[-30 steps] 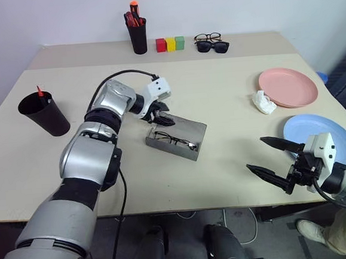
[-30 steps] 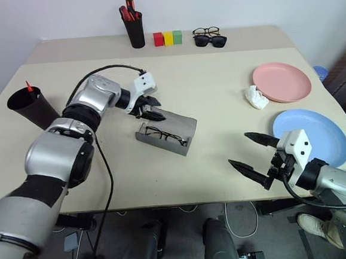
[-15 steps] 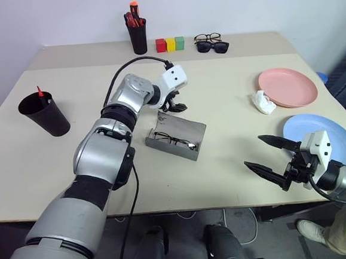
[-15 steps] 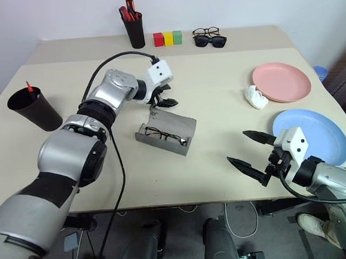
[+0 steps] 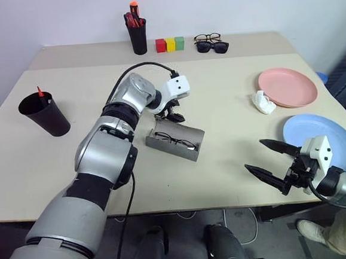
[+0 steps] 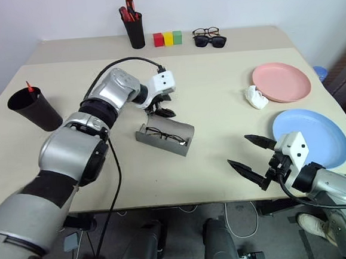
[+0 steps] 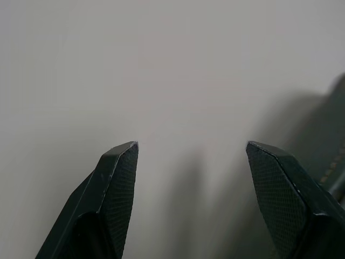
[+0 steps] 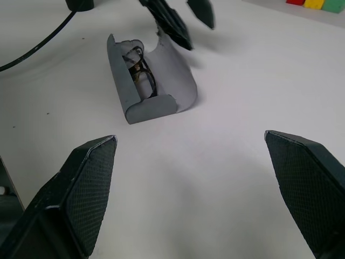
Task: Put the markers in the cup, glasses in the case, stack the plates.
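Note:
The grey case [image 5: 189,141] lies mid-table with its lid half raised and curling over the wire-frame glasses [image 5: 175,141] inside it, as the right wrist view also shows the glasses [image 8: 141,73]. My left gripper [image 5: 173,113] is at the lid's far edge, open, with nothing between its fingertips [image 7: 123,162]. I cannot tell whether it touches the lid. My right gripper [image 5: 254,154] hovers open near the front right edge, just left of the light blue plate [image 5: 326,130]. The pink plate [image 5: 288,87] sits behind the blue one. At the left, the black cup [image 5: 45,114] holds a red marker [image 5: 40,92].
A black pen holder [image 5: 137,36] with markers, three coloured blocks [image 5: 170,44], sunglasses [image 5: 212,46] and a black-framed pair [image 5: 208,37] line the far table. A crumpled white tissue [image 5: 264,102] lies beside the pink plate.
My left gripper has moved right along the back of the case. The lid, which lay flat open, now stands half raised over the glasses. The right gripper stays put.

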`<state>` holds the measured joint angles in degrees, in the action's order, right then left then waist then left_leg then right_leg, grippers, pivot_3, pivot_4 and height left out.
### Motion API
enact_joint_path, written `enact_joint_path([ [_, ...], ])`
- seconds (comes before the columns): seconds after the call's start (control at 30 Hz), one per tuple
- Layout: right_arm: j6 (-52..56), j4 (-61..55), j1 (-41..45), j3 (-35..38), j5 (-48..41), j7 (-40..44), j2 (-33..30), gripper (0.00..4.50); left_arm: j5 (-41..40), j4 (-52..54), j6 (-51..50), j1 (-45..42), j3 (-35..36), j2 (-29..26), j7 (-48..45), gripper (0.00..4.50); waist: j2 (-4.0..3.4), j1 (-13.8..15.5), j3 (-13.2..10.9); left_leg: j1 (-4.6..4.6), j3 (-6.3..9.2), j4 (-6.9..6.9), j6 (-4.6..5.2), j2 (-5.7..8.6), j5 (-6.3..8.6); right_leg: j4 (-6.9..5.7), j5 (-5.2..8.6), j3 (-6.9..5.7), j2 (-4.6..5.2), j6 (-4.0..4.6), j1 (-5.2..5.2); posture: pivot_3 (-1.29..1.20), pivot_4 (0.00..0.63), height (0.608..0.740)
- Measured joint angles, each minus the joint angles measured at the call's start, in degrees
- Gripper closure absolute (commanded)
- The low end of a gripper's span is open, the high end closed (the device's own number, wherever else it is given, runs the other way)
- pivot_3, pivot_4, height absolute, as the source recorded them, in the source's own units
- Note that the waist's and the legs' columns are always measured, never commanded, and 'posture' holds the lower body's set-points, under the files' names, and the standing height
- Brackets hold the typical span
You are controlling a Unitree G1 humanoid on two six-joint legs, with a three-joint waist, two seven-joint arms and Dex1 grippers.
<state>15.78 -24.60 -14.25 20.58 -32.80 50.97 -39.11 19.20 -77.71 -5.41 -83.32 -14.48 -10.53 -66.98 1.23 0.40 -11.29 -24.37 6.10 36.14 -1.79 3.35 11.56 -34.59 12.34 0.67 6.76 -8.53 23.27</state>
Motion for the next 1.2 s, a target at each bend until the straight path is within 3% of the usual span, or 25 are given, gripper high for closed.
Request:
enact_joint_path([
  [0.23,0.0,0.1,1.3,0.0,0.0,0.1,0.0,0.02,0.1,1.1,-3.0,0.4,-1.4,-2.8,-15.7,1.23,-0.01,0.1,0.0,-0.01,0.01,0.01,0.0,0.0,0.0,-0.01,-0.11,0.0,0.0,0.18,0.0,0.0,0.15,0.74],
  [0.43,0.4,1.5,2.2,0.0,0.9,-1.1,0.0,0.02,-0.5,5.9,-3.1,5.2,-2.7,-2.8,-21.5,1.23,-0.03,0.2,0.0,0.01,0.01,0.04,0.01,-0.01,0.0,-0.03,-0.11,0.01,0.0,0.19,-0.02,0.0,0.15,0.74],
  [0.63,1.4,3.9,3.7,0.4,3.4,-6.5,0.1,0.02,-3.1,11.3,-6.5,8.5,-1.7,-3.0,-21.1,1.23,-0.06,0.2,0.0,0.05,0.01,0.08,0.01,-0.01,0.0,-0.2,-0.1,0.05,0.0,0.2,0.0,0.0,0.15,0.74],
  [0.77,2.4,5.9,4.4,0.8,7.7,-13.0,0.1,0.02,-9.8,16.1,-5.7,9.6,6.0,-2.3,-11.2,1.23,-0.03,0.3,0.0,-0.03,0.03,0.11,0.0,-0.01,-0.01,-0.36,-0.09,0.08,0.01,0.19,0.17,0.0,0.15,0.74],
  [0.93,3.0,12.4,4.5,2.2,11.4,-16.1,-0.4,0.02,-17.5,36.8,-12.6,13.7,8.8,-0.3,-9.8,1.23,-0.16,0.2,0.1,0.06,-0.04,0.05,0.0,0.03,-0.01,-0.39,-0.08,0.17,0.03,0.18,0.09,0.0,0.15,0.74],
  [1.0,3.9,16.1,4.8,2.3,12.4,-16.5,-0.6,0.0,-18.9,47.3,-16.6,20.2,5.4,0.8,-10.6,0.7,-0.35,0.1,0.2,0.23,-0.14,0.0,0.01,0.03,-0.01,-0.43,-0.08,0.28,0.03,0.19,0.03,0.0,0.15,0.74],
  [1.07,3.9,18.5,5.2,2.3,12.9,-16.4,-0.6,0.0,-19.1,51.1,-19.7,25.0,1.7,1.7,-10.4,0.03,-0.42,-0.2,0.2,0.31,-0.19,0.01,0.02,0.01,-0.01,-0.52,-0.07,0.34,-0.02,0.22,0.05,0.0,0.15,0.74],
  [1.2,4.2,20.5,5.5,2.3,13.5,-15.9,-0.6,0.0,-19.7,57.1,-25.2,28.4,-2.1,2.1,-7.9,0.03,-0.43,-1.2,0.2,0.35,-0.18,0.06,0.02,-0.04,-0.03,-0.57,0.02,0.36,-0.07,0.38,0.04,0.0,0.15,0.74],
])
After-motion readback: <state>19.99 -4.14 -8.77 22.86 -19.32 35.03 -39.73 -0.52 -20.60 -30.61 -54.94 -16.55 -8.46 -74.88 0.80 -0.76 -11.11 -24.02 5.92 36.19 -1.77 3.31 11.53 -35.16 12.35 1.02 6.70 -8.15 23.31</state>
